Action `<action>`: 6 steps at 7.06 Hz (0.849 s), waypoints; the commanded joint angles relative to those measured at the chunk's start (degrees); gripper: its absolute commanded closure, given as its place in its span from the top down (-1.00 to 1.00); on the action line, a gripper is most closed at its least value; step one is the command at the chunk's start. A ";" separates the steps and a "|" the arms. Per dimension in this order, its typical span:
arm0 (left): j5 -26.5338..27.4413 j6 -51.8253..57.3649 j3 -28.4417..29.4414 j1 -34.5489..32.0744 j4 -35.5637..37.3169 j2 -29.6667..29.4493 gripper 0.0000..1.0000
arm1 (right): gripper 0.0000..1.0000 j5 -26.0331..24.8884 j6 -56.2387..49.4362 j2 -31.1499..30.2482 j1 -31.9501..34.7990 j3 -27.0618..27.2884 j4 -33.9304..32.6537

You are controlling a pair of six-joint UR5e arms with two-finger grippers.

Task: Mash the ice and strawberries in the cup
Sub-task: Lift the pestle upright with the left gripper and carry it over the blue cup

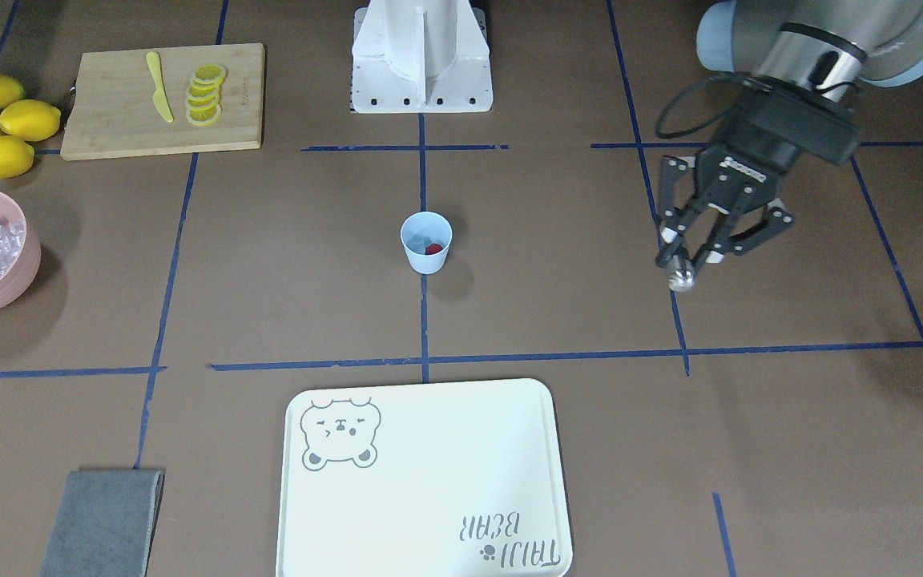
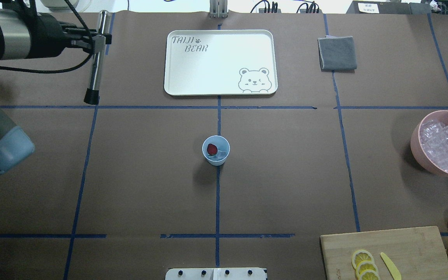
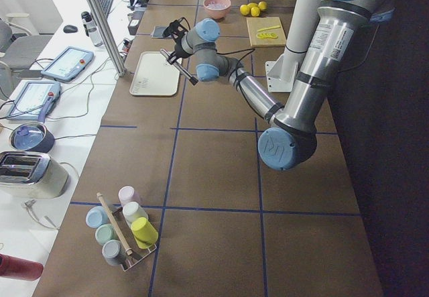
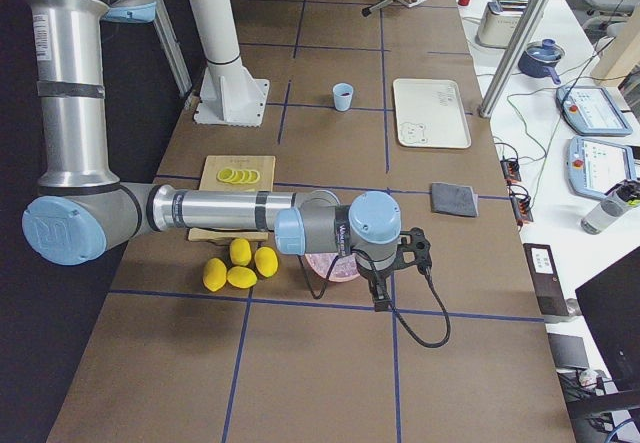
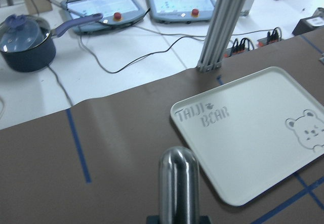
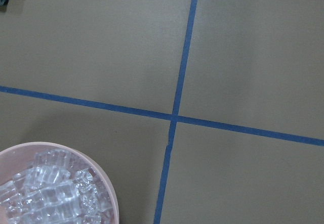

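1. Progress first: the cup (image 2: 216, 150) sits in the middle of the counter (image 2: 150, 186) and it's loaded. There's a red strawberry (image 2: 212, 149) inside, with a few bits of ice (image 2: 220, 156) beside it.
2. The berry looks whole and round to me, so I'd say no mashing has been done yet.
3. The left pincer (image 1: 690, 248) is pressed together on a metal masher (image 2: 95, 58), a shiny rod with a black tip. In the overhead view it hangs well apart from the cup, off to the far left, just beside the left edge of the tray (image 2: 208, 74).
4. What's left, as I read it, is pretty much the whole job: carry the masher over the cup, get it down inside the rim and crush the berry and ice. The cup is small and nothing is holding it, so it could tip.
5. The right pincer (image 4: 382, 293) only shows up from the side camera, hanging by the pink bowl (image 2: 415, 142) of spare ice on the right. It's spread wide open.
6. Writing: the tray says "TAIJI BEAR" with a little paw print, plus a winking bear face in the opposite corner. I can't read anything else.
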 commanded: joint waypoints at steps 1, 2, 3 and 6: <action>10.31 -4.20 -1.10 5.07 -7.63 -1.77 -1.00 | 0.99 0.19 1.81 -0.32 -0.06 1.53 -0.07; 13.24 -4.22 -1.10 6.31 -11.44 -1.60 -1.00 | 0.99 1.23 2.70 -0.50 -0.06 2.15 -0.16; 20.75 -4.13 -1.10 9.97 -12.00 -1.86 -1.00 | 0.99 2.55 2.79 -0.76 0.02 2.42 -0.16; 45.73 -3.34 0.30 28.97 -21.57 -4.49 -1.00 | 0.99 2.38 2.88 -0.68 -0.06 2.60 -0.16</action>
